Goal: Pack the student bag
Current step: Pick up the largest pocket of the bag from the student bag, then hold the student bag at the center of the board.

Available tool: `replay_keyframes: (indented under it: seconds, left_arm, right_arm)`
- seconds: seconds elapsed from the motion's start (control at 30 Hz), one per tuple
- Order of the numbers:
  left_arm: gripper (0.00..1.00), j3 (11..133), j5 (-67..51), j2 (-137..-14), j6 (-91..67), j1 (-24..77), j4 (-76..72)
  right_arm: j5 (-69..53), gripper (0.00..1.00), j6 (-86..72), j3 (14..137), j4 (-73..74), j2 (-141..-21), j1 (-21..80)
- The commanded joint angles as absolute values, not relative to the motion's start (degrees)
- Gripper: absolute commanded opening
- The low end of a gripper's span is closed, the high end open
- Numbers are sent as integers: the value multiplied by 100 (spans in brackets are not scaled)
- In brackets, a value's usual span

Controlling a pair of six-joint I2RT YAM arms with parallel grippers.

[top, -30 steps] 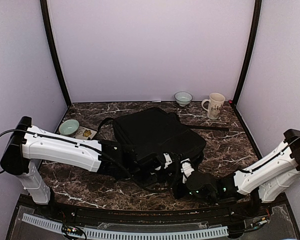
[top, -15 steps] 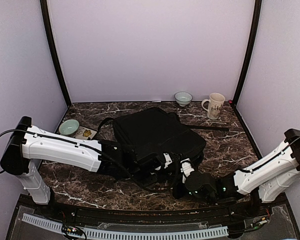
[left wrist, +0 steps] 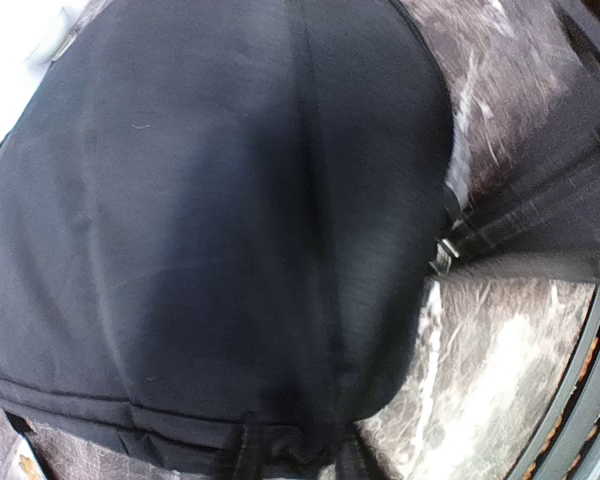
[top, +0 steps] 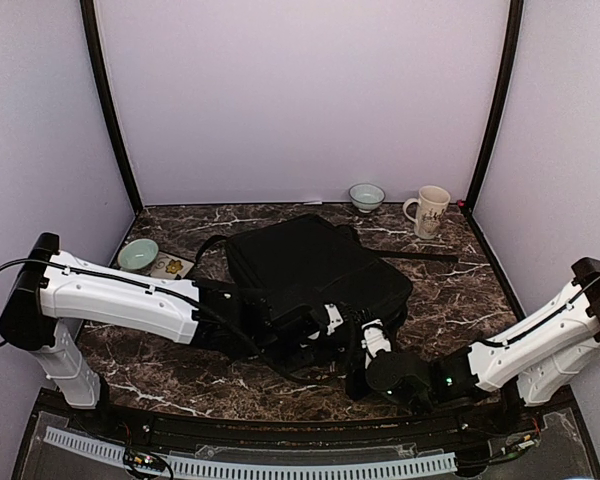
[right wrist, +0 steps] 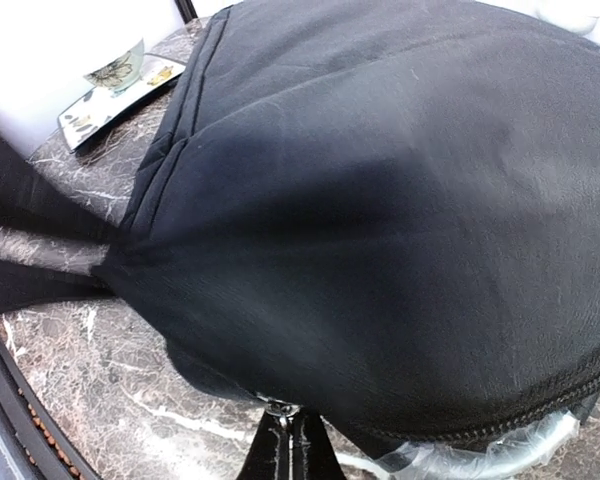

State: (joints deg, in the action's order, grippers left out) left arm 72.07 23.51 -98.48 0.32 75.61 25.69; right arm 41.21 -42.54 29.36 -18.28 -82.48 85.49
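Item: student bag (top: 315, 262), black soft fabric. It lies flat at the centre of the marbled table (top: 450, 290) in the top view, with its strap (top: 420, 256) trailing toward the right. Left pincer (top: 325, 322): at the bag's near edge, lower centre of the frame. In its wrist view the two prongs show dark at the bottom edge against the black cloth, and I cannot tell how far apart they stand or whether they hold anything. Right pincer (top: 372, 345): just right of the left one, also at the bag's near edge. In its wrist view the fingers (right wrist: 276, 452) are pressed together, tips at a small metal zip pull (right wrist: 278, 405) on the seam; whether they pinch it cannot be told. Other items: teal bowl (top: 138, 254) and flat card (top: 170, 267) at centre left; a second bowl (top: 366, 196) and a cream mug (top: 427, 211) by the back wall at upper right; clear plastic (right wrist: 480, 450) under the bag's edge.
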Motion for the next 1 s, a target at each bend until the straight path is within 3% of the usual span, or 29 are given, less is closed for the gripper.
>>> replay_keyframes:
  seconds: [0.0,0.13,0.37,0.47,0.57,0.83,0.97]
  left_arm:
    - [39,6966,2523,-9393,-249,7515,2151]
    - [77,6324,2800,-8895,-704,7726,1877]
    - [97,4417,2986,-7464,-1869,7913,499]
    - [98,3602,2864,-7020,-2155,7912,-568]
    - [90,3072,2713,-6962,-2264,7909,-1548]
    - [95,2523,2580,-6959,-1987,7786,-2673]
    - [88,2262,2530,-6907,-1698,7763,-3200]
  right_arm:
    - [4062,0,-3901,3166,-2047,-8089,8793]
    - [3917,0,-3897,3090,-2170,-8030,8798]
    - [3713,0,-4038,3075,-2221,-7885,8798]
    - [3381,0,-3870,3101,-2498,-7924,8798]
    - [3052,0,-3709,3338,-2620,-8128,8798]
    - [2574,0,-3455,3937,-2727,-8587,8833]
    - [2508,0,-3428,4037,-2694,-8686,8833]
